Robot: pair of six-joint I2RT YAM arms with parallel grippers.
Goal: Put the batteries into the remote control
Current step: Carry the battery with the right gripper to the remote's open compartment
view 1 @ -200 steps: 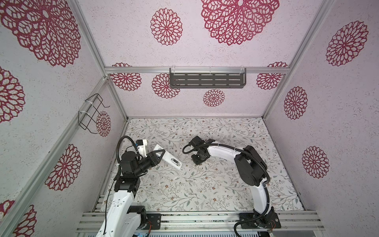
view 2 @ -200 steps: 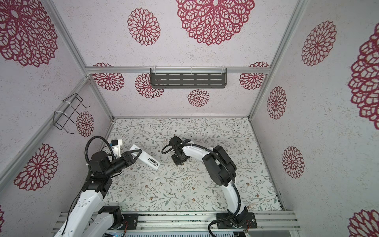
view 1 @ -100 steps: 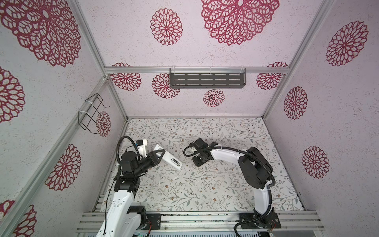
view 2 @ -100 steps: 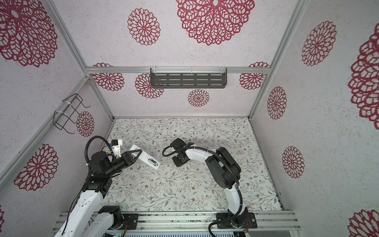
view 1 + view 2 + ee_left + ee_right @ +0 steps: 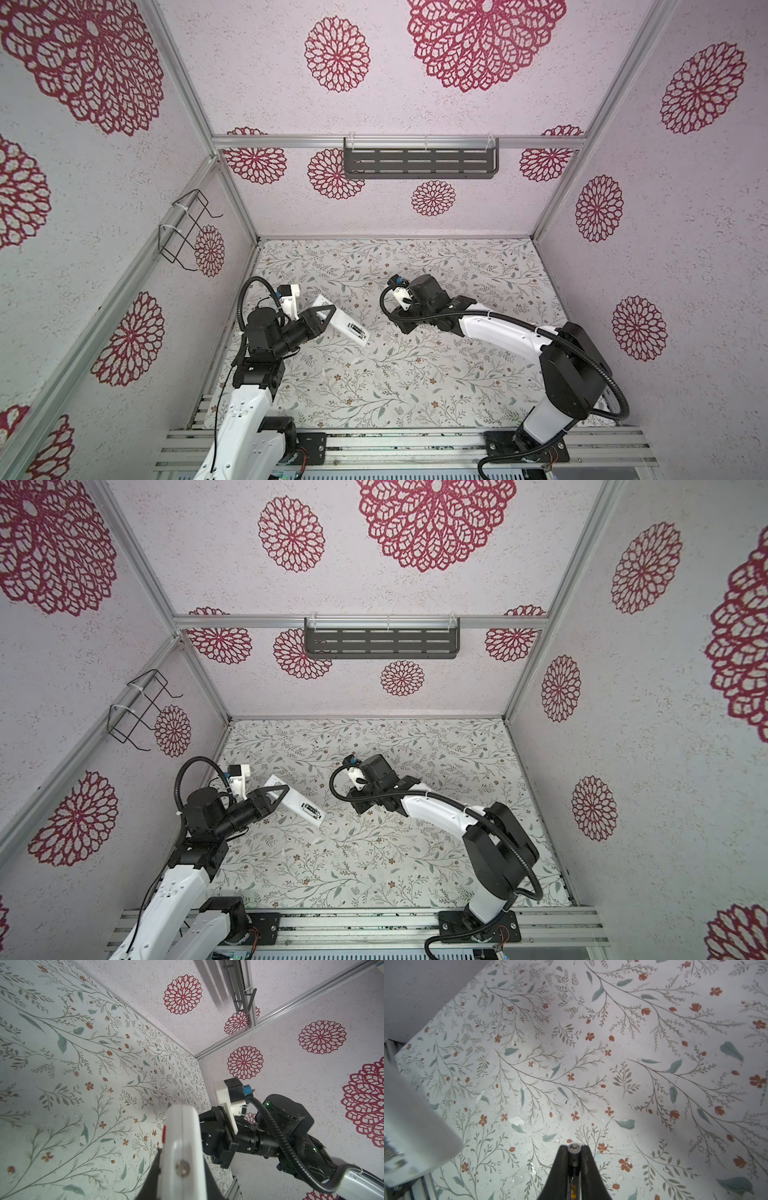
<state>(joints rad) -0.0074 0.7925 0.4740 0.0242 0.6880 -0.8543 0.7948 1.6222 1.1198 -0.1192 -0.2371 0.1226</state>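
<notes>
Left fingers (image 5: 152, 1178) clamp the remote (image 5: 344, 326) back-up, so right fingers (image 5: 560, 1169) at its 3 o'clock, pinching a battery (image 5: 573, 1153), can load it.

A dark slotted shelf (image 5: 419, 163) hangs upper middle, a black wire basket (image 5: 185, 228) at left, a flowery table (image 5: 415, 374) below.
</notes>
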